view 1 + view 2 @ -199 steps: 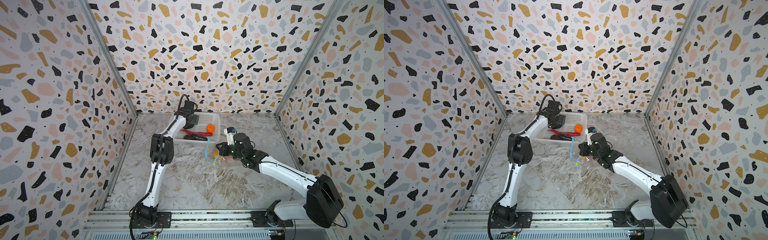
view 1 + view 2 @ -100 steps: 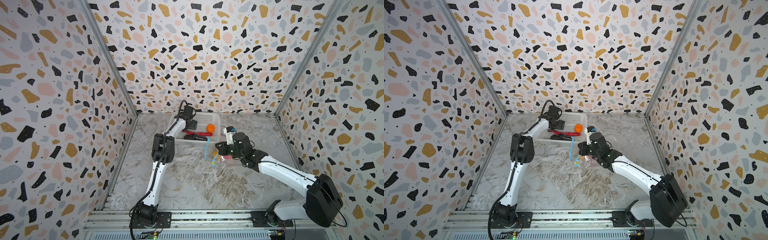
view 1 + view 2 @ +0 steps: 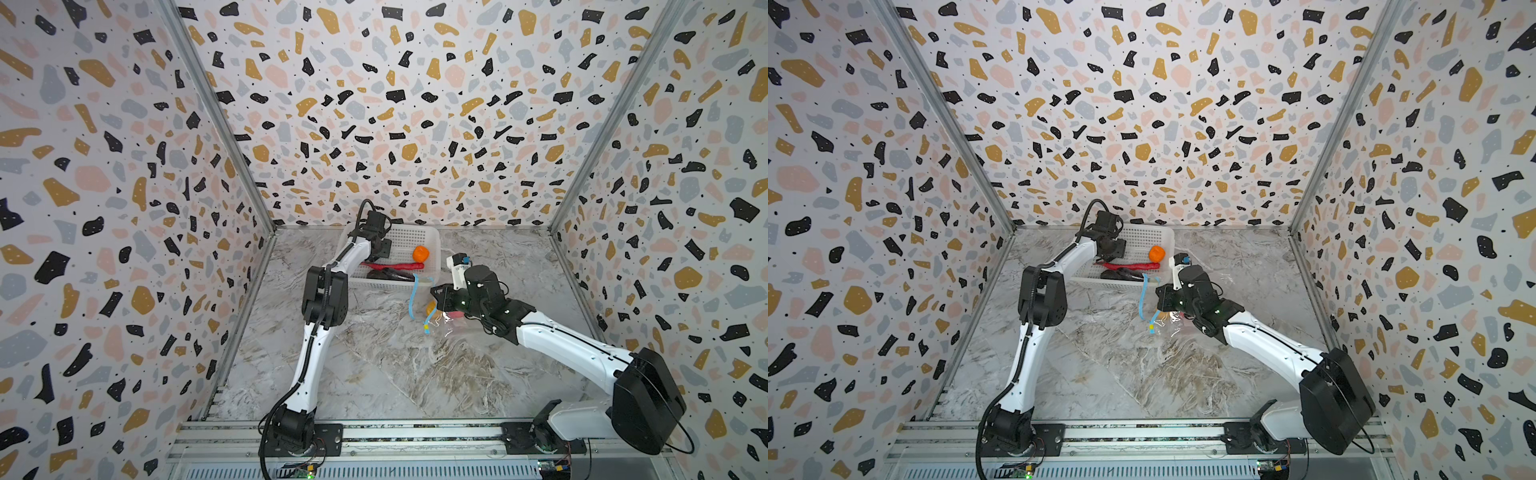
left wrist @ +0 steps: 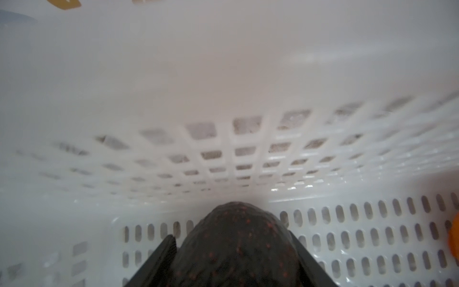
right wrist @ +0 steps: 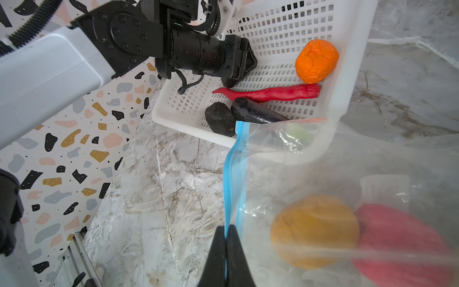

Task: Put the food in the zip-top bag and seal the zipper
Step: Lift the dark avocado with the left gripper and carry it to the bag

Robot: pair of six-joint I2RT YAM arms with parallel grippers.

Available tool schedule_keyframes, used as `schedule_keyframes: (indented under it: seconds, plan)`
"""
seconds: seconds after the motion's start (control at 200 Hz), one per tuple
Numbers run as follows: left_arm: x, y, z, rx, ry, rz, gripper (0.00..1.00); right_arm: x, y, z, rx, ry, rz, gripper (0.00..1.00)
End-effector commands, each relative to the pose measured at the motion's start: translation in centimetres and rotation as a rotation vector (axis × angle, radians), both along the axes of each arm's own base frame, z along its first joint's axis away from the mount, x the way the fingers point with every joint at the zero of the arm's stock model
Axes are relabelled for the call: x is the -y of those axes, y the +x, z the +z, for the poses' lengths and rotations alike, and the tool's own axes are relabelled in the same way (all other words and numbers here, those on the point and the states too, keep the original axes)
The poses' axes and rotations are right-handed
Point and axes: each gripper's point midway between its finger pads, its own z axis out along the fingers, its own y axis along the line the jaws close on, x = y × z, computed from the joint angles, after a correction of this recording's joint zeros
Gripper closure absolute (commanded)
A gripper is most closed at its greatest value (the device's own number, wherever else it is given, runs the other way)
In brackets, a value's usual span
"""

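As both top views show, the left arm point(image 3: 316, 345) reaches into the white basket point(image 3: 435, 249), the right arm point(image 3: 569, 349) bends low at the zip-top bag point(image 3: 451, 328). Left wrist view: the left gripper point(image 4: 232, 238) straddles a black oval point(image 4: 236, 256); whether it squeezes, I cannot tell. Right wrist view: the right gripper point(image 5: 226, 229) clamps the zipper point(image 5: 233, 161); potato point(image 5: 314, 231) and pink-red ball point(image 5: 402, 243) lie bagged, orange point(image 5: 316, 61) and chili point(image 5: 270, 94) in the basket.

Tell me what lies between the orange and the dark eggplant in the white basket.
The long red chili lies between the orange and the dark eggplant in the white basket; the right wrist view shows it.
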Motion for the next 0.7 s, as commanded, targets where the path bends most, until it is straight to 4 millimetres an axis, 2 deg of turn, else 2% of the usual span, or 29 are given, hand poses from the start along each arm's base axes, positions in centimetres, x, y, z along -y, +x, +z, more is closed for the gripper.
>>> schedule_keyframes:
  seconds: [0.0,0.245,0.39,0.561,0.696]
  plan:
    - [0.4,0.4,4.9,0.089,-0.057,0.015,0.5,0.1,0.0,3.2,0.056,0.038,-0.009,1.0]
    - [0.5,-1.4,8.3,0.113,-0.139,0.036,0.55,0.2,-0.1,3.5,0.066,0.045,-0.013,1.0]
    - [0.7,-3.6,10.8,0.121,-0.221,0.049,0.59,0.2,0.0,3.6,0.069,0.049,-0.011,1.0]
    - [1.1,-8.0,13.8,0.138,-0.378,0.079,0.6,0.1,0.0,3.8,0.07,0.055,-0.005,1.0]
    - [3.1,-12.7,15.6,0.139,-0.477,0.016,0.6,0.1,0.2,3.9,0.072,0.06,-0.006,1.0]
